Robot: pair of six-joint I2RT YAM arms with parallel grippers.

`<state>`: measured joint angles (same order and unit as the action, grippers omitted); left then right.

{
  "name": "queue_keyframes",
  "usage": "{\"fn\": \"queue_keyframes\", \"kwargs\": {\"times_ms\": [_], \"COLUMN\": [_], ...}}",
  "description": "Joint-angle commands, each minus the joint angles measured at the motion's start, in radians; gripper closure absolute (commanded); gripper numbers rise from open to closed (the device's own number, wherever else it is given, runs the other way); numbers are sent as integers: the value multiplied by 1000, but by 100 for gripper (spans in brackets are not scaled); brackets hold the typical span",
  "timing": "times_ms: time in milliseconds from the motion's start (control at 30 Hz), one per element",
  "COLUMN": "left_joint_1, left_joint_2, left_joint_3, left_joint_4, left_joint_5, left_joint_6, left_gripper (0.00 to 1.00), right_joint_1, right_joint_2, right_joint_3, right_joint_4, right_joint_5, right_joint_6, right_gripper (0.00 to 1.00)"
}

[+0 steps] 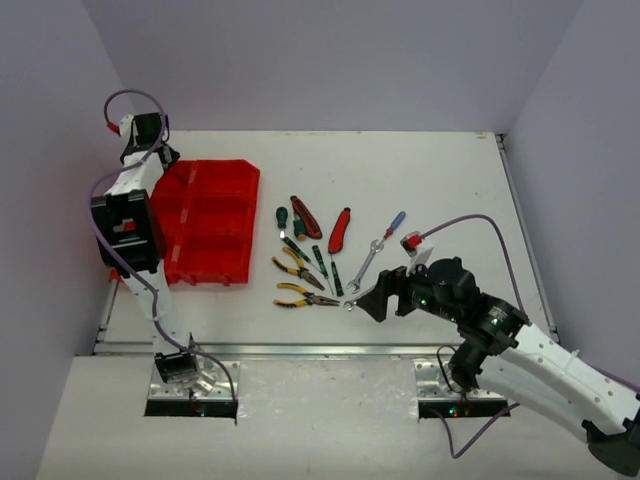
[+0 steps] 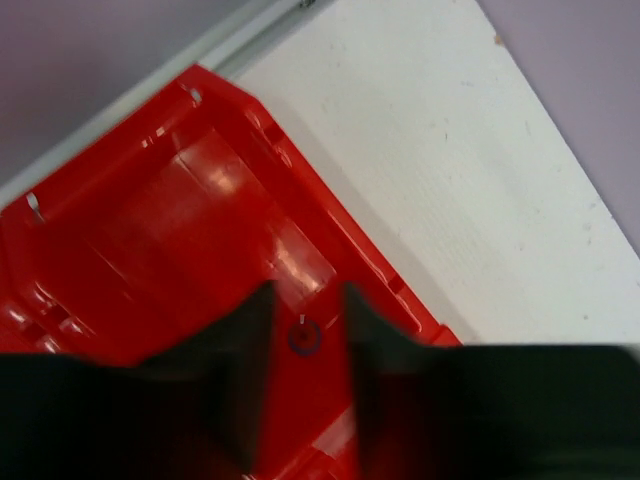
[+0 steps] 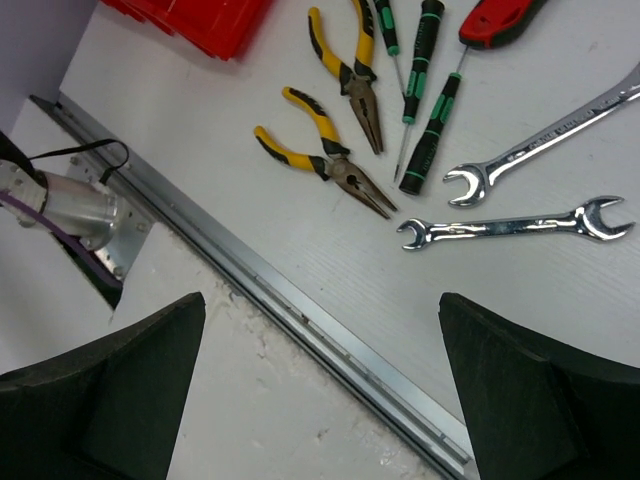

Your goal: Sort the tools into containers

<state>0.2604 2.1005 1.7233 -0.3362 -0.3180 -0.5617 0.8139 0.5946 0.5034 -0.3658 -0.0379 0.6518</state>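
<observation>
The red tray (image 1: pixel 210 220) stands at the left of the table; no tool shows in it. My left gripper (image 1: pixel 158 150) hovers over its far left corner, the fingers (image 2: pixel 250 335) a little apart with nothing between them, only the tray floor (image 2: pixel 170 220) below. The tools lie in a cluster mid-table: two yellow-black pliers (image 1: pixel 297 271), green screwdrivers (image 1: pixel 320 262), two red knives (image 1: pixel 340 230), two silver wrenches (image 1: pixel 366 265), and a blue-red screwdriver (image 1: pixel 393 226). My right gripper (image 1: pixel 375 298) is wide open and empty, just near of the nearer wrench (image 3: pixel 510 228) and the pliers (image 3: pixel 325 165).
A metal rail (image 3: pixel 330 330) runs along the table's near edge, under my right gripper (image 3: pixel 320 300). The left arm's base and cable (image 3: pixel 70 205) sit near it. Walls close in the table on the left, back and right.
</observation>
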Motion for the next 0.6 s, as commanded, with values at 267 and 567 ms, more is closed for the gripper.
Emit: {"fn": "queue_keyframes", "kwargs": {"times_ms": [267,567], "left_joint_1": [-26,-212], "left_joint_2": [-219,-958], "left_joint_3": [163,-504], "left_joint_4": [-376,-135], "left_joint_5": [-62,215], "left_joint_6": [-95,-49], "left_gripper": [0,0], "right_joint_1": [-148,-342], "right_joint_2": [460,859], "right_joint_3": [241,522], "right_joint_4": [-58,-134], "right_joint_5": [127,358], "right_joint_6": [110,295], "right_gripper": [1,1]}}
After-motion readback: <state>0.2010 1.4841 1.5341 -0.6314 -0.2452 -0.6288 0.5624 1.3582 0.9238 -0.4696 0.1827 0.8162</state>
